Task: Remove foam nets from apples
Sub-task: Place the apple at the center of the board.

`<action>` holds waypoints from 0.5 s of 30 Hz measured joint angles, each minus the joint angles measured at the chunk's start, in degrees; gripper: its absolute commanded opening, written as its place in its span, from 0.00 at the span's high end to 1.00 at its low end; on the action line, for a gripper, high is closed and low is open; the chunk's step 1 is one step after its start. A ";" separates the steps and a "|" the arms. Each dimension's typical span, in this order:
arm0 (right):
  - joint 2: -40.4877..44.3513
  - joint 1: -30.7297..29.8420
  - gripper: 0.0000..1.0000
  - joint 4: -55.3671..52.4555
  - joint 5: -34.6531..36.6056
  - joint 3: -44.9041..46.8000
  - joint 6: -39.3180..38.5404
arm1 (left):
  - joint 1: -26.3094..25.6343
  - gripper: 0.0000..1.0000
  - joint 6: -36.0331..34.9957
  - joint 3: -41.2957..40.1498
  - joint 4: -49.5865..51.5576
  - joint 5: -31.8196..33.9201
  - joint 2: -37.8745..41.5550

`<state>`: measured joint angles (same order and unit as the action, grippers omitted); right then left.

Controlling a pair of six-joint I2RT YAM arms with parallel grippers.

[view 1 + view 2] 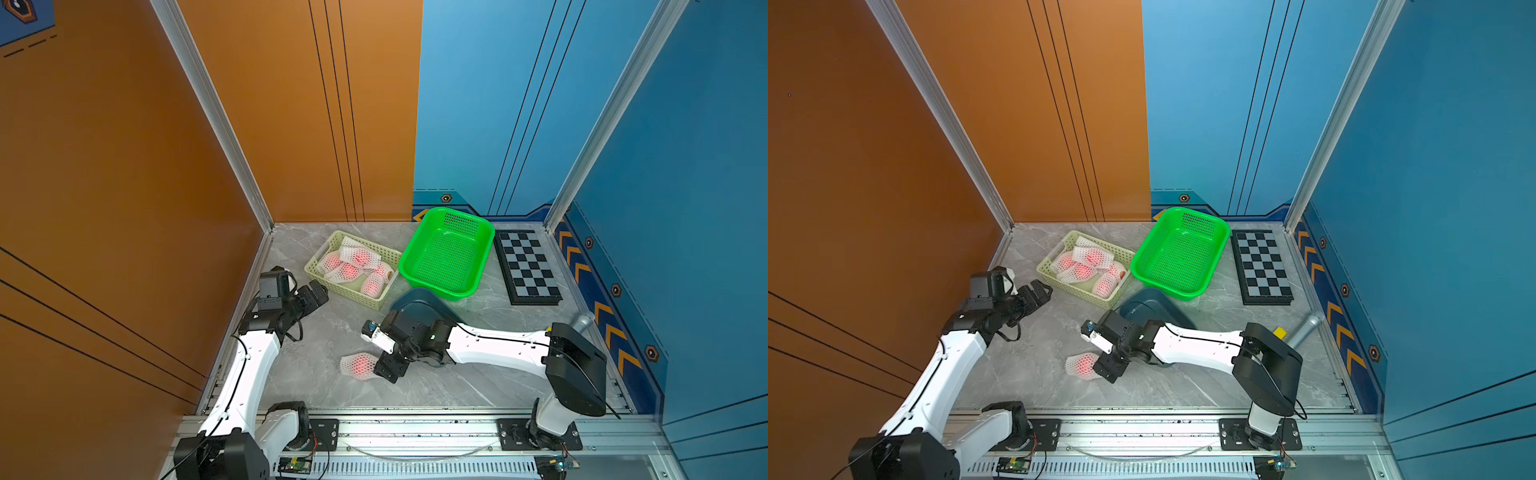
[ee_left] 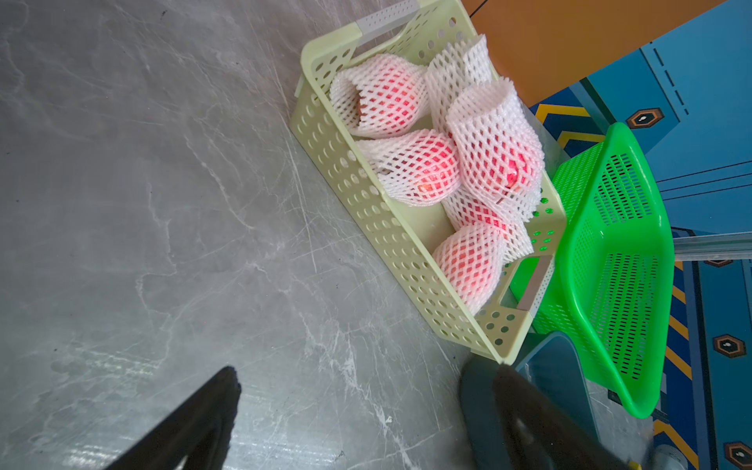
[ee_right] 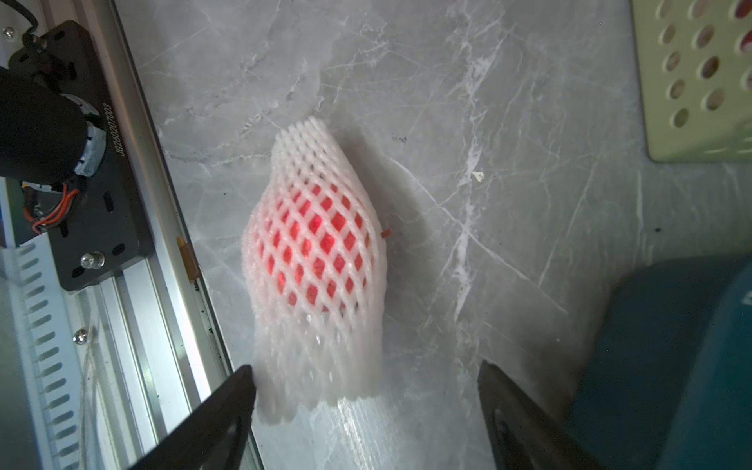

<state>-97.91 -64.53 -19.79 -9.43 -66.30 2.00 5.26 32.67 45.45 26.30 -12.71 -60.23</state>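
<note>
Snugly, white net (image 3: 321,366) wraps apple (image 3: 337,221).

The right arm (image 1: 490,340) hides half the teal bin (image 1: 415,301) from us. We see the foam net (image 3: 313,244) blurred near the cut-off fingertips (image 3: 219,409).

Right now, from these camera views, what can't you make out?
- How many apples fill the pale yellow basket: overlapping foam nets hide them, top and left wrist views.
- Dark teal container: mostly under the right arm, both top views; cut off in wrist views.
- Loose net, end nearest the right claw: blurred, right wrist view.
</note>
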 measured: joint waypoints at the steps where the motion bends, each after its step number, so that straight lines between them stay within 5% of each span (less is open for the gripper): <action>1: 0.00 0.07 0.11 -0.13 -0.72 -0.17 -0.83 | -0.02 0.02 0.02 0.00 0.00 -0.02 -0.61; 15: -0.22 2.40 0.00 -0.74 -5.57 -2.16 -4.81 | 0.11 0.02 0.39 2.23 -1.62 0.24 -4.57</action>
<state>-98.13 -62.13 -20.53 -15.00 -68.47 -2.81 5.37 33.06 47.68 24.69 -12.47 -64.79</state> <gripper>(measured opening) 0.995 0.980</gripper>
